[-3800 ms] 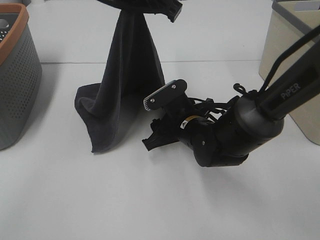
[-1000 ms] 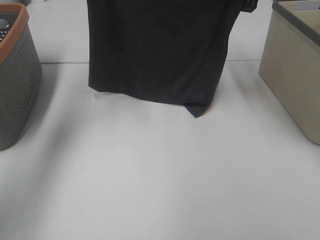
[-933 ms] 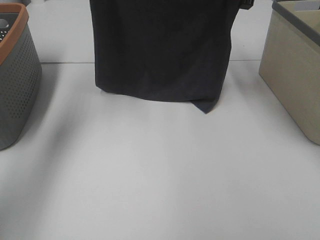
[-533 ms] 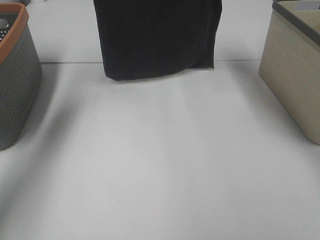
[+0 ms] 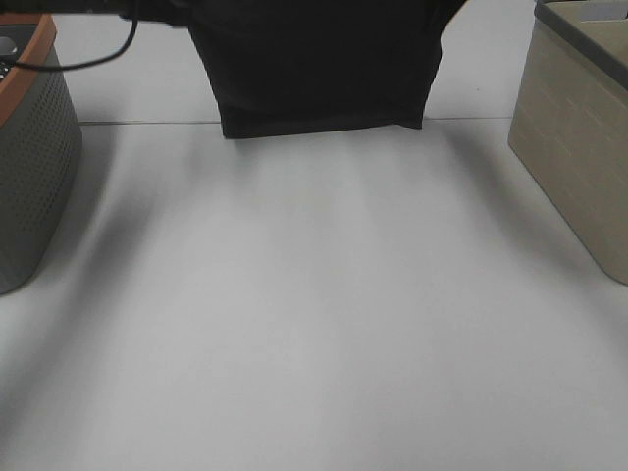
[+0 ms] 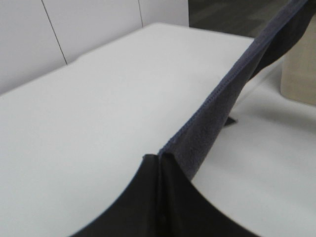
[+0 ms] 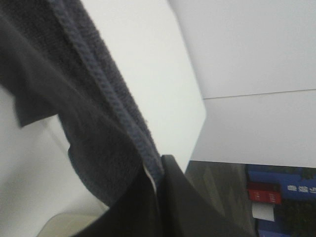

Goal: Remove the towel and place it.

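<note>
Found the towel point(image 5: 324, 69) hanging as a broad dark sheet at the far middle of the table point(image 5: 314, 324), with its top cut off by the upper edge of the high view and its lower hem running nearly level. Could not tell from there whether that hem touched the tabletop. Noted a grey perforated basket point(image 5: 34, 167) with an orange rim well off to the left of the cloth, and a beige bin point(image 5: 579, 147) well off to the right, neither touching it. Spotted a thin black cable point(image 5: 98, 57) looping near the basket's rim at the upper left. Saw neither pair of fingertips in the high view.

Found the left gripper point(image 6: 159, 157) pinched closed on the towel's stitched hem, with that hem stretching taut away from the fingertips, up over the white table and toward the bin. Found the right gripper point(image 7: 159, 165) likewise clamped closed on the hemmed edge, with cloth drooping in soft folds away from the pinch. Made out a sliver of white right at that pinch, too small to name.
</note>
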Controlling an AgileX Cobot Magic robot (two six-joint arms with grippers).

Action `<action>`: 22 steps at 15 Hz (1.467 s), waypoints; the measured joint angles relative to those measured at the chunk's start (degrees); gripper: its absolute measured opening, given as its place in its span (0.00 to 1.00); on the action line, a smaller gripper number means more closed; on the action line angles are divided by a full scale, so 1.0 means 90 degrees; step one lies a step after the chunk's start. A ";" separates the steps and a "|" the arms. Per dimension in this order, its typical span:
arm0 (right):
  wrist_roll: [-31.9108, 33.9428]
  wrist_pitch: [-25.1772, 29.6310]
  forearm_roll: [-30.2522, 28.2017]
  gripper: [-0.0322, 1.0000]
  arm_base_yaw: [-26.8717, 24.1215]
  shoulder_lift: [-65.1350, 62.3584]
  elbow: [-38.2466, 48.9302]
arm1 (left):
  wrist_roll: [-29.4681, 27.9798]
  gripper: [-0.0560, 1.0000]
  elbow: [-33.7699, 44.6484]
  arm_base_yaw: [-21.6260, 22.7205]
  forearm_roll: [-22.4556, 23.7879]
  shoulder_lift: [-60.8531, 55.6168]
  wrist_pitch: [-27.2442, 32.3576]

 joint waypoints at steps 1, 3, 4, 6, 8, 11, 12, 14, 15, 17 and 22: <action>-0.0032 -0.0388 0.0000 0.05 0.0032 -0.0401 0.0999 | 0.0509 0.05 0.0675 -0.0051 -0.0146 -0.0337 -0.0134; -0.0076 -0.1012 -0.0006 0.05 0.0051 -0.1038 0.2184 | 0.1120 0.05 0.1630 -0.0064 -0.0255 -0.0879 -0.0210; -0.0083 -0.1235 -0.0006 0.05 0.0051 -0.1254 0.2648 | 0.1254 0.05 0.2056 -0.0064 -0.0274 -0.1076 -0.0178; -0.0089 -0.1483 -0.0006 0.05 0.0051 -0.1471 0.3298 | 0.1356 0.05 0.2903 -0.0070 -0.0274 -0.1292 -0.0038; -0.0095 -0.1706 0.0038 0.05 0.0057 -0.1674 0.4004 | 0.1369 0.05 0.3380 -0.0070 -0.0274 -0.1394 0.0095; -0.0274 -0.1942 0.0134 0.05 0.0210 -0.1776 0.5010 | 0.1375 0.05 0.4100 -0.0083 -0.0274 -0.1420 0.0204; -0.0306 -0.2037 0.0140 0.05 0.0318 -0.1776 0.5278 | 0.1375 0.05 0.4284 -0.0083 -0.0274 -0.1420 0.0172; -0.0306 -0.2184 0.0159 0.05 0.0503 -0.1776 0.5666 | 0.1362 0.05 0.4654 -0.0070 -0.0280 -0.1426 0.0089; -0.0306 -0.2228 0.0274 0.05 0.0605 -0.1776 0.5895 | 0.1261 0.05 0.5080 -0.0070 -0.0286 -0.1426 0.0089; -0.0306 -0.2349 0.0325 0.05 0.0643 -0.1776 0.6105 | 0.1184 0.05 0.5392 -0.0070 -0.0286 -0.1426 0.0102; -0.0306 -0.2731 0.0586 0.05 0.0643 -0.1783 0.6468 | 0.1159 0.05 0.5634 -0.0070 -0.0299 -0.1426 0.0108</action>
